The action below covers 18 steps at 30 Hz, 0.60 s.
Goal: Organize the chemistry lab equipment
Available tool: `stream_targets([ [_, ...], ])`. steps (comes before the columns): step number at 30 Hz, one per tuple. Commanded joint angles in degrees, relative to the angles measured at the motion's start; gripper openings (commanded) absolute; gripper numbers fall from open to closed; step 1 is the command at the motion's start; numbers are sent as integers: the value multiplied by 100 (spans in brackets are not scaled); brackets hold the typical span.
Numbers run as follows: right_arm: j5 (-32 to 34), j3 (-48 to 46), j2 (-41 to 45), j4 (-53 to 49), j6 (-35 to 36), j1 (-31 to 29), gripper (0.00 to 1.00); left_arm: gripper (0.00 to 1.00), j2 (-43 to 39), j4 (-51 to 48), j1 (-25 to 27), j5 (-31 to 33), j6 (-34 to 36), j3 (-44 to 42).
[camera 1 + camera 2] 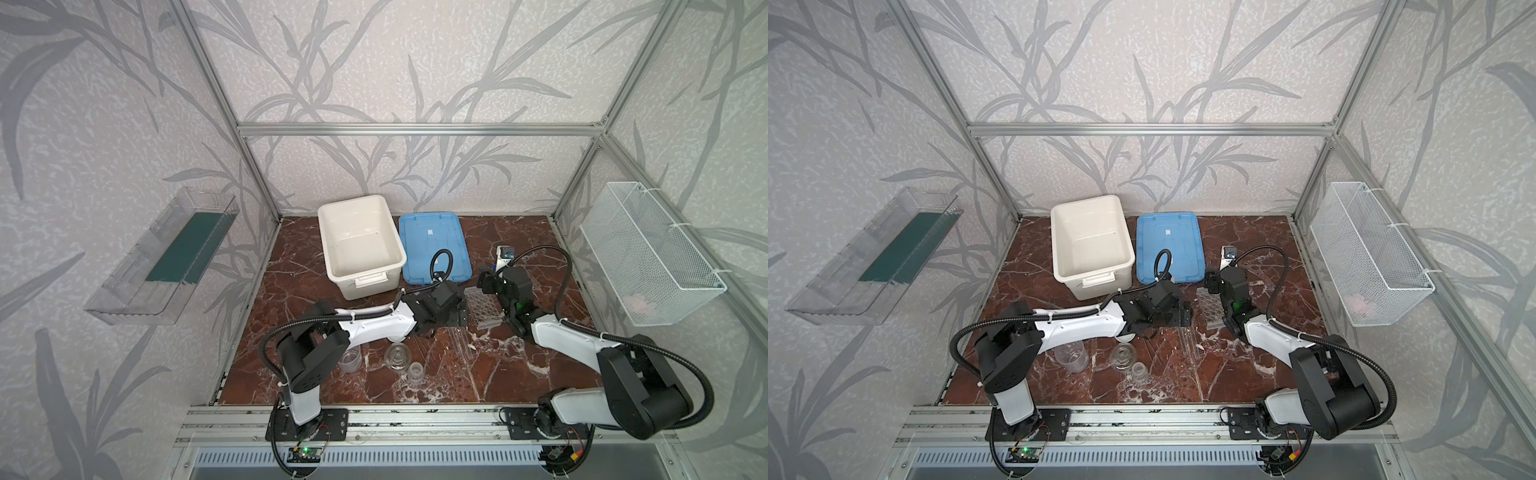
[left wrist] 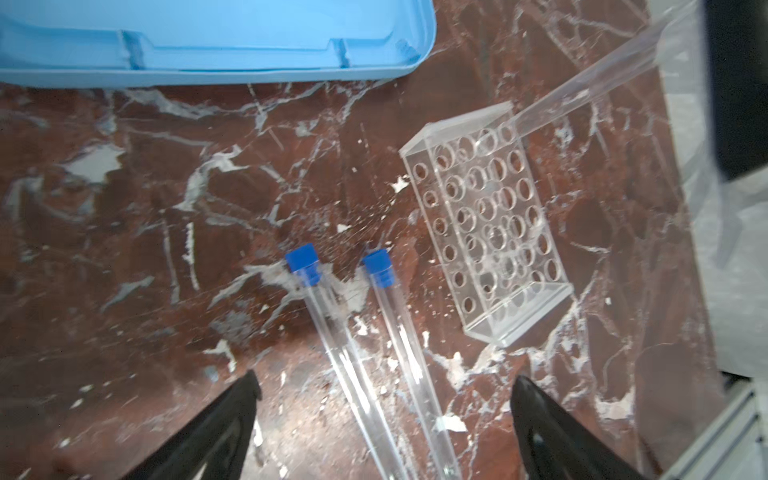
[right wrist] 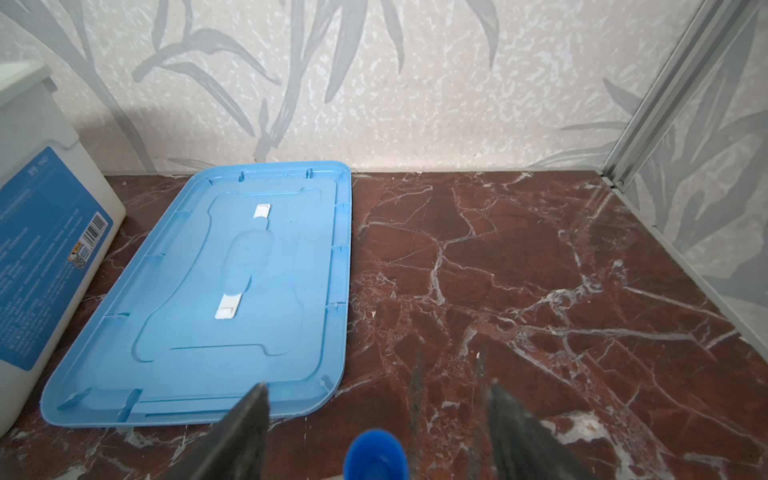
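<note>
Left fingers (image 2: pixel 226 428) wide, empty, over two test tubes (image 2: pixel 327 332) by rack (image 2: pixel 486 224); right fingers (image 3: pixel 245 432) wide around cap (image 3: pixel 376 455)

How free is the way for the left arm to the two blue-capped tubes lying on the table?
Probably yes, it can reach them: the left end effector hangs open just above the two tubes, with nothing between. The rack stands aside, apart from them.

Overhead stereo pair, two close wrist views
</note>
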<state>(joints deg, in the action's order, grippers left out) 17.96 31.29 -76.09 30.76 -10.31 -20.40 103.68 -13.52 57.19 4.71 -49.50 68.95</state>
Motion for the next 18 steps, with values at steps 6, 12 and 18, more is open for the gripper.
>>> stream_targets([
  [6, -213, 362, 2145, -2402, -505, 93, 99, 76, 18, -1530, 277, 401, -270, 394],
  [12, -838, 778, 3373, -4576, -626, 202, 99, 67, 300, -1469, 353, 56, -227, 478],
  [18, -1452, 949, 3862, -5781, -1028, 212, 99, 62, 657, -1859, 390, 89, -56, 862],
])
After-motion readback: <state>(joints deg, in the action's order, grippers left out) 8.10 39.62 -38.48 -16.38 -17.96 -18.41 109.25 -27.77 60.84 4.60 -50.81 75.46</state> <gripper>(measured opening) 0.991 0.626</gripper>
